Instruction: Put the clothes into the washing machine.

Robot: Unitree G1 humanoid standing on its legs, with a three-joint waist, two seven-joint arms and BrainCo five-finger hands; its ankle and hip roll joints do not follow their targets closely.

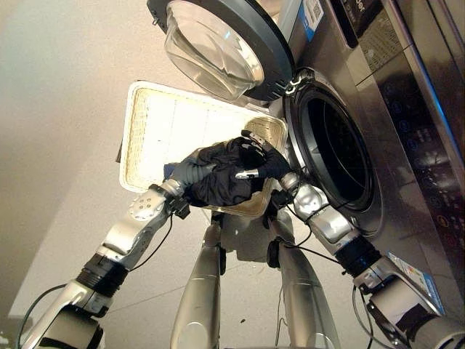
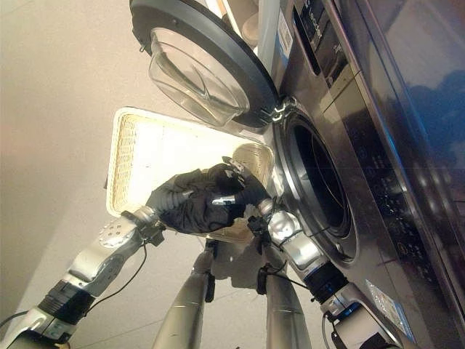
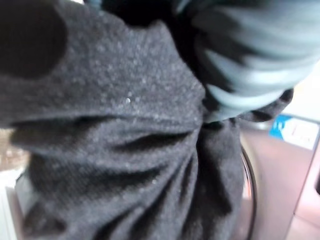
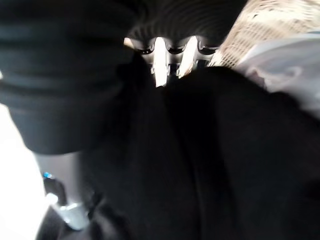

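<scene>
In the left eye view, the left hand clutches a bundle of dark clothes (image 1: 221,178), lifted just beside the washing machine's drum opening (image 1: 341,156), on its door side, so the load can likely go straight in. The left hand (image 1: 190,173) is sunk into the bundle's far side from the opening and the right hand (image 1: 263,161) is spread over the side nearest it, apparently so that nothing trails. The door (image 1: 218,45) is swung fully open, clear of the path. The pale woven basket (image 1: 138,134) lies beneath the bundle, beside the opening. In the right eye view, the right hand's fingers (image 2: 234,182) rest on the cloth. In the left wrist view, grey-black fabric bunches tightly against that hand's ribbed cover, consistent with a firm hold. In the right wrist view, silver fingers (image 4: 160,62) press into dark cloth, with basket weave beyond.
</scene>
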